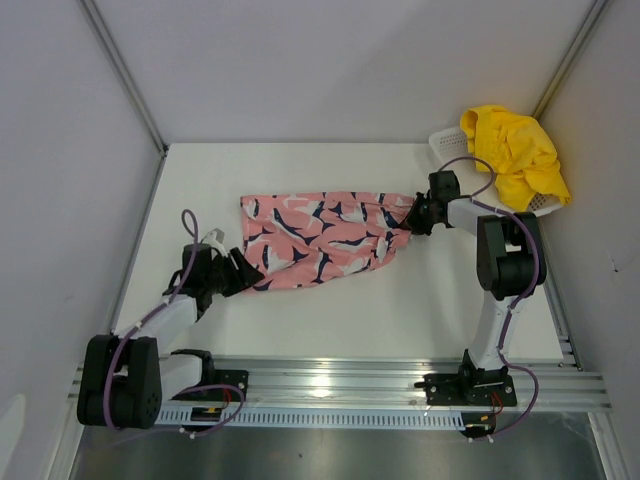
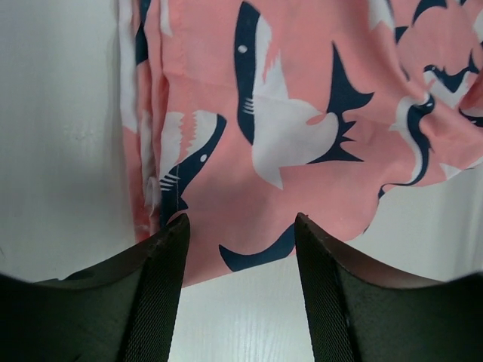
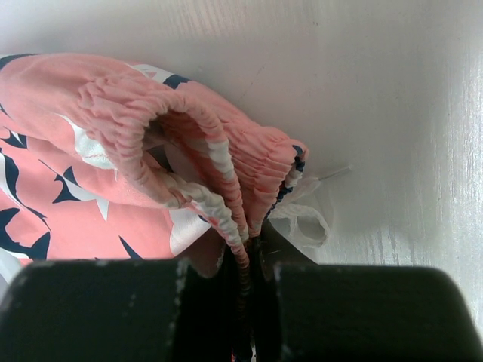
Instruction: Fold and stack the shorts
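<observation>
The pink shorts (image 1: 320, 236) with a navy-and-white print lie spread across the middle of the table. My right gripper (image 1: 413, 218) is shut on the gathered elastic waistband (image 3: 226, 162) at their right end, and the band is bunched between its fingers (image 3: 253, 260). My left gripper (image 1: 243, 268) is at the left leg hem with its jaws apart. The hem's edge (image 2: 241, 249) lies just between the two fingertips (image 2: 241, 222), untouched by either pad. The yellow shorts (image 1: 512, 152) sit crumpled in the basket at the back right.
The white mesh basket (image 1: 446, 146) stands in the back right corner, close behind the right arm. A white drawstring loop (image 3: 306, 222) lies on the table beside the waistband. Grey walls close in the table's left, back and right sides.
</observation>
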